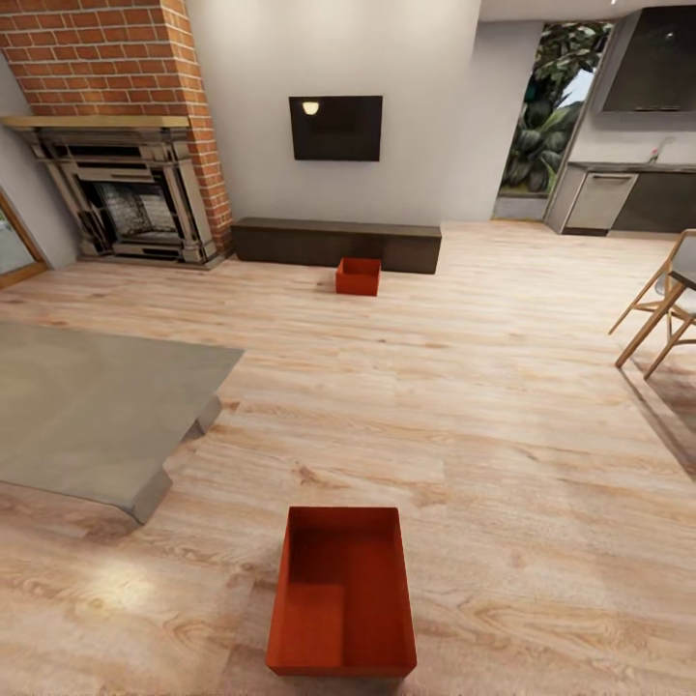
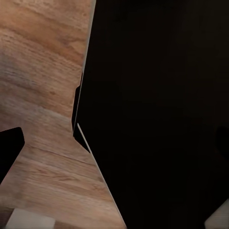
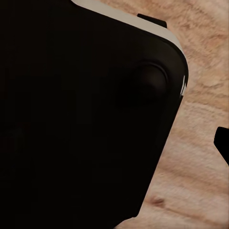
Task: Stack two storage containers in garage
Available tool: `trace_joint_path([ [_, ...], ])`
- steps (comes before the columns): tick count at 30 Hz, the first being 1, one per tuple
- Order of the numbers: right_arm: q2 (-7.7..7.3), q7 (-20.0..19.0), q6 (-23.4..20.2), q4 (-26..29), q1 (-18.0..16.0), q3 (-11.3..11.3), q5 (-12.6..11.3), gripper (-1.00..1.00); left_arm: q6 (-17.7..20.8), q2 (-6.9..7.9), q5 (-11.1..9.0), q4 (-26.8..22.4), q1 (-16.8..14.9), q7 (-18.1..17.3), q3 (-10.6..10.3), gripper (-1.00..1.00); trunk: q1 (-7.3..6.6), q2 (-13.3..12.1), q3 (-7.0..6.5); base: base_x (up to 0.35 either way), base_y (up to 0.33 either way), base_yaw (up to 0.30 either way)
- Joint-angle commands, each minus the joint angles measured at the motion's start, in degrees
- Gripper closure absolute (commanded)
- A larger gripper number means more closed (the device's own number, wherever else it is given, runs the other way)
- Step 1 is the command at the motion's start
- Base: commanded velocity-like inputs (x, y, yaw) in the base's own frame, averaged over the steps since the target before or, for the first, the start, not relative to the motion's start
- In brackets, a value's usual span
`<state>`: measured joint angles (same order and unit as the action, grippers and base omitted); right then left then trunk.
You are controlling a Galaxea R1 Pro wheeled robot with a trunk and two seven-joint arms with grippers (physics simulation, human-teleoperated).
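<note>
Two orange-red storage containers stand on the light wood planks of the living room. The near container (image 1: pixel 342 594) is just in front of me at the bottom of the head view, open side up and empty. The far container (image 1: pixel 358 276) sits against the long low dark bench (image 1: pixel 336 243) under the black wall TV (image 1: pixel 335 128). In the left wrist view a dark fingertip (image 2: pixel 9 152) pokes out over wood floor beside my black body. The right wrist view has a dark fingertip (image 3: pixel 222 143) at its edge. The gap between either pair of fingers cannot be made out.
A low grey table (image 1: pixel 92 411) stands at the left, close to the near container. The red-brick fireplace (image 1: pixel 126 193) is at the back left. Wooden chairs (image 1: pixel 662 309) stand at the right. A kitchen counter (image 1: pixel 619 198) lies at the back right.
</note>
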<state>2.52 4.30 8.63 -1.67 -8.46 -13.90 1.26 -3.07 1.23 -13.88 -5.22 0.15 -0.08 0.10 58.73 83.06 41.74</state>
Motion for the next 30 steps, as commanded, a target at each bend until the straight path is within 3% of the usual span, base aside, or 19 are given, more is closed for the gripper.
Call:
trace_joint_path([
  [1,0.03,0.3,0.3,-0.2,-0.1,-0.3,0.1,-1.00,-0.1,0.00,-0.3,0.0,0.0,0.0,0.0,-1.00,0.00,0.0,0.13,0.000,0.000,0.000],
  [30,0.03,0.3,0.3,-0.2,-0.1,-0.3,0.4,-1.00,-0.1,-0.02,-0.5,0.0,0.0,0.0,0.1,-1.00,0.00,0.0,2.77,0.000,0.000,0.000],
])
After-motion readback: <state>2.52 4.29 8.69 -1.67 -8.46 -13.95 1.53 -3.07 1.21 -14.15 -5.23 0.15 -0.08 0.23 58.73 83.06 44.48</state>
